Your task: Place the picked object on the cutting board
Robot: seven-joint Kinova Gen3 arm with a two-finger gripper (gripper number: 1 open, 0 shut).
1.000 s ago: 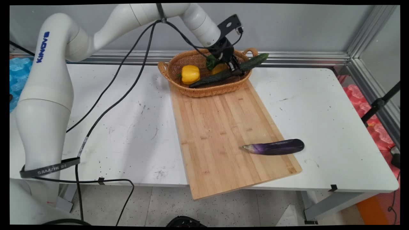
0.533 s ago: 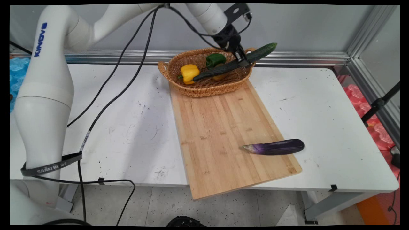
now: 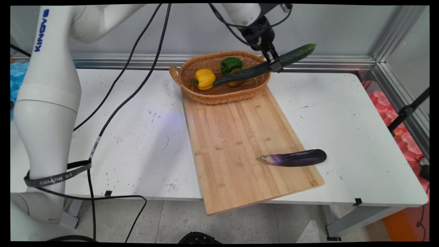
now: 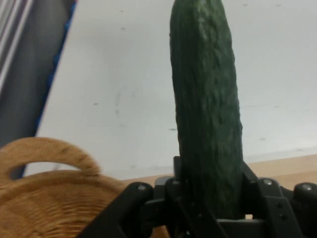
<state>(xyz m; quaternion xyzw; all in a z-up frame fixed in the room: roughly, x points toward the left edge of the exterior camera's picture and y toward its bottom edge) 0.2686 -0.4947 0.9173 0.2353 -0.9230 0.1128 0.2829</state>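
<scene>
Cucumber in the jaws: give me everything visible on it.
The long dark green cucumber has bumpy, ridged skin and looks whole. The black two-finger gripper is shut on it somewhat right of its middle, jaws pressing both sides, as the hand view shows. It hangs in the air, tilted: the right end is higher, out past the oval woven wicker basket, and the lower left end is over the basket, in front of the green bell pepper. Nothing but the gripper and, at its lower left tip, the yellow bell pepper visibly touches it.

The arm (image 3: pixel 48 103) is glossy white, built of thick rounded links, one lettered in blue; a grey lettered strap (image 3: pixel 56 175) circles its lower link, black cables (image 3: pixel 130 68) hang loose from it, and its black pincer (image 3: pixel 274 65) linkage shows silver screws
</scene>
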